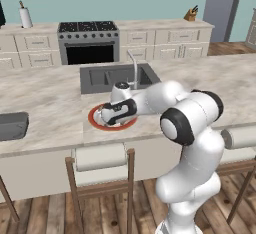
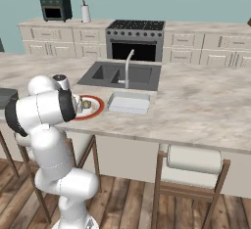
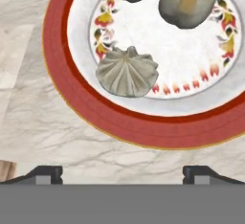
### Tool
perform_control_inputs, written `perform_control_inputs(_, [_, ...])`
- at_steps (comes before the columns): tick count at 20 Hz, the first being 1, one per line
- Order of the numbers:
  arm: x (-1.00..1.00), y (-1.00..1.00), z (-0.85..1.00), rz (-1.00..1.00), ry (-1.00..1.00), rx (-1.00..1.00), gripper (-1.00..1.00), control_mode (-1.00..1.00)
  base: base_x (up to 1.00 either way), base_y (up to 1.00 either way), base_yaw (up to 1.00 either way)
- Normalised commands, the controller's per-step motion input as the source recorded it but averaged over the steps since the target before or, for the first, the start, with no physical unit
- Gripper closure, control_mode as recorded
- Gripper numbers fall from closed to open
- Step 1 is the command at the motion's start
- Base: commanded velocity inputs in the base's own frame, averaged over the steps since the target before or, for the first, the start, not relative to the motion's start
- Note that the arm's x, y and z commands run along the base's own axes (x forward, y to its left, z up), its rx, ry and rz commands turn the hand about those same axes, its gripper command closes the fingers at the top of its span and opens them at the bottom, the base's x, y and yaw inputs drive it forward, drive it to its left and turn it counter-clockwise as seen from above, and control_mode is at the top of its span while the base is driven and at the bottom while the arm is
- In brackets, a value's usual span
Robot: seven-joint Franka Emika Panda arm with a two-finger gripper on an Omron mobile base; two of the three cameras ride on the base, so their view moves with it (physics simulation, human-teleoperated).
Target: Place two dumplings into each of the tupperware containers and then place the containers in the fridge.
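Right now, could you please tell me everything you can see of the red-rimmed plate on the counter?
The red-rimmed plate is round, with a broad red band edged in a thin gold line, a white centre and a ring of small red and yellow leaf motifs; it looks like glazed ceramic. It lies flat on the marbled counter, just in front of the sink. Three dumplings rest on it: a pale pleated one and two smoother brownish ones partly cut off. The open fingers hover above its near edge, not touching it.
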Motion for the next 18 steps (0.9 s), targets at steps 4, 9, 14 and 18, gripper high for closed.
perform_control_inputs(4, [0.42, 0.05, -0.13, 0.0, 0.0, 0.0, -1.0, -1.0, 0.0, 0.0, 0.0])
perform_control_inputs(9, [0.51, 0.0, -0.01, 0.0, 0.0, 0.01, -1.0, -1.0, 0.0, 0.0, 0.0])
perform_control_inputs(14, [0.3, 0.07, -0.21, 0.0, 0.01, 0.0, -1.0, -1.0, 0.0, 0.0, 0.0])
perform_control_inputs(18, [0.18, 0.09, -0.29, 0.0, 0.01, 0.0, -1.0, -1.0, 0.0, 0.0, 0.0])
